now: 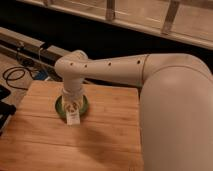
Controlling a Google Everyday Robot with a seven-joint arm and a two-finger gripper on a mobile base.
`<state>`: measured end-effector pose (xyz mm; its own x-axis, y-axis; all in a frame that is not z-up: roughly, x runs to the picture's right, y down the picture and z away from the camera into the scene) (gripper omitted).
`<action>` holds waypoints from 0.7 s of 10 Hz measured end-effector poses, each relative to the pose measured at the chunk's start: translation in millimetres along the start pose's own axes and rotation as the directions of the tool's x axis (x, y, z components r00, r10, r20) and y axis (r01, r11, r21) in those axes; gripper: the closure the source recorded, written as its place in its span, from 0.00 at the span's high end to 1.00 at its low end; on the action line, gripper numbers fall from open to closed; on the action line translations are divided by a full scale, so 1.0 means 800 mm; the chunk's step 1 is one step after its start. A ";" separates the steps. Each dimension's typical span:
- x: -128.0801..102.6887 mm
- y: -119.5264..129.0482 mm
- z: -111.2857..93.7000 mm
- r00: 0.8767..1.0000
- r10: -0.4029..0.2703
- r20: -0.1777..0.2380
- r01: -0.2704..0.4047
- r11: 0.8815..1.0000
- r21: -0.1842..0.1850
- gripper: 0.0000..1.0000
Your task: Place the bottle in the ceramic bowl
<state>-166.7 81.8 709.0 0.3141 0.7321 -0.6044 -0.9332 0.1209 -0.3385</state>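
Bottle [73, 115], pale, with a label bearing green and orange marks, shown end-down at the near rim of the ceramic bowl [58, 106]. Its lower end overlaps the rim and the wooden table [110, 132] just in front, and whether it rests there or hangs cannot be told. Directly above it the gripper [72, 101] points down over the bowl's middle (how far it is open, and whether it has hold of the bottle, cannot be told). The wrist covers most of the bowl's inside, leaving only a green ring showing. The white arm [117, 70] reaches in from the right, and its bulky near segment hides the table's right part. Behind the table runs a dark rail [30, 42]; black cables [14, 76] lie at far left.
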 end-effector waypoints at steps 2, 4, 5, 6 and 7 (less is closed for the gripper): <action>-0.009 -0.003 -0.002 1.000 -0.015 0.016 0.015 1.000 0.002 0.00; -0.005 -0.003 0.000 1.000 -0.007 0.017 0.007 1.000 -0.002 0.00; 0.006 -0.008 0.007 0.999 0.031 0.036 -0.031 1.000 0.000 0.00; 0.018 -0.014 0.016 0.997 0.056 0.055 -0.056 0.998 0.000 0.00; 0.030 -0.030 0.034 0.993 0.087 0.085 -0.088 0.996 0.005 0.00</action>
<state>-141.4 115.1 722.4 0.2157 0.7941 -0.5682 -0.9579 0.0593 -0.2809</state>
